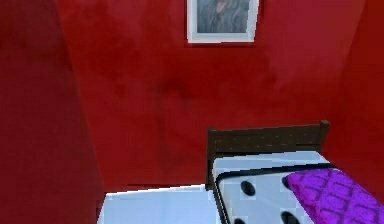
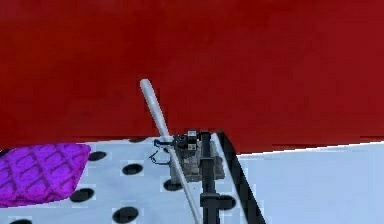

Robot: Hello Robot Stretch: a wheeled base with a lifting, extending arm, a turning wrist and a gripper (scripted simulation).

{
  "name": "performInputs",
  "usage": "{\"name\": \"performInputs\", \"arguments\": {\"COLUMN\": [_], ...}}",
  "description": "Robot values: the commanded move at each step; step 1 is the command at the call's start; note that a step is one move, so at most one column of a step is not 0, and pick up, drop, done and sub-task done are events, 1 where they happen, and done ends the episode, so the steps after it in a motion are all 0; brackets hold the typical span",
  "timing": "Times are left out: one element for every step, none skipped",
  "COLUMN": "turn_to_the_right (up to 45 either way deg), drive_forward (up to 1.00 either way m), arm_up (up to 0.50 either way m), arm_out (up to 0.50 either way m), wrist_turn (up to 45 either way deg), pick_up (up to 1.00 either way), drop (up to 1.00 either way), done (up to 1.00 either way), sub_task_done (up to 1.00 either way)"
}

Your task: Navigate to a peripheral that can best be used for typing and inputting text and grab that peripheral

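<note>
Reaching over a white bedcover with black dots (image 2: 110,185), the dark square arm (image 2: 205,175) sets its fingers (image 2: 162,152) near a long pale grey rod (image 2: 155,108) that slants across the bed's corner. A purple quilted pillow (image 2: 40,170) lies at the arm side view's left. Whether the fingers hold anything cannot be told, nor can which way the keyboard lies from them. It is probably elsewhere in the house.

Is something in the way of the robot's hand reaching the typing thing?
I can't tell where that typing thing is. Close by the gripper a long white stick slants across the dotted bed, and a purple pillow lies farther to the left.
</note>
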Motion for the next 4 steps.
{"name": "performInputs", "arguments": {"turn_to_the_right": [0.0,0.0,0.0,0.0], "drive_forward": [0.00,0.00,0.00,0.00], "arm_up": [-0.30,0.00,0.10,0.00], "arm_out": [0.00,0.00,0.00,0.00], "wrist_turn": [0.0,0.0,0.0,0.0], "pick_up": [0.00,1.00,0.00,0.00], "drop": [0.00,0.00,0.00,0.00], "done": [0.00,0.00,0.00,1.00], "sub_task_done": [0.00,0.00,0.00,0.00]}}
